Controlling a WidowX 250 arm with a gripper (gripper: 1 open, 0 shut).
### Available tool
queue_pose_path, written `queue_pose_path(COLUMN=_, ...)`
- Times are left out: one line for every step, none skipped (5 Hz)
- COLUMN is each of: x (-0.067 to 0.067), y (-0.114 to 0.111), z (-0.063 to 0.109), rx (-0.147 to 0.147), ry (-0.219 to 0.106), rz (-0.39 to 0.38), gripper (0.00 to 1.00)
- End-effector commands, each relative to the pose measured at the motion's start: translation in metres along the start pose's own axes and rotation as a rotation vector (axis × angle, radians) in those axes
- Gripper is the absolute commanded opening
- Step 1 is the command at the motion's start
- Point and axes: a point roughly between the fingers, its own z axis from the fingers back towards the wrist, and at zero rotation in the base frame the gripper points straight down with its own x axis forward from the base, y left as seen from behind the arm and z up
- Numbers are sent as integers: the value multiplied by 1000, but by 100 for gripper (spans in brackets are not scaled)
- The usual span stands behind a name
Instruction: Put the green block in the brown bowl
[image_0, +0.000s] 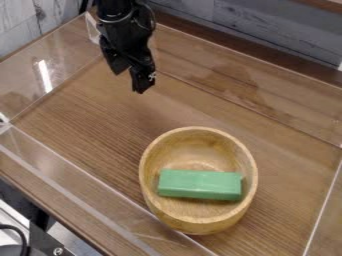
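Lying in the brown bowl (158, 212), green block (201, 185) well apart from end effector (143, 80), its state unclear.

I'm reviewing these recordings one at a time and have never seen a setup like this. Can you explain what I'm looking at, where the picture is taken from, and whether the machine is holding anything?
All the views come from one camera, looking down at a wooden table from above. The dark shape near the top left is the end of a robot arm, with its gripper pointing down at the table. I can't make out whether its fingers are open or closed, but no object shows in them.

Toward the bottom right sits a round, light brown wooden bowl. Inside it lies a flat green block, which is where the task wants it, well away from the gripper.
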Motion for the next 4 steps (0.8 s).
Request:
queue_pose_path(x=13, y=13, z=12, rx=31, ry=-52, rz=5, gripper=100)
queue_pose_path(x=10, y=12, z=12, rx=11, ry=-44, rz=10, gripper=100)
queue_pose_path(x=9, y=11, z=11, rx=-3, ry=-39, rz=18, gripper=100)
queue_pose_path(x=8, y=11, z=9, rx=-13, ry=-36, rz=18, gripper=100)
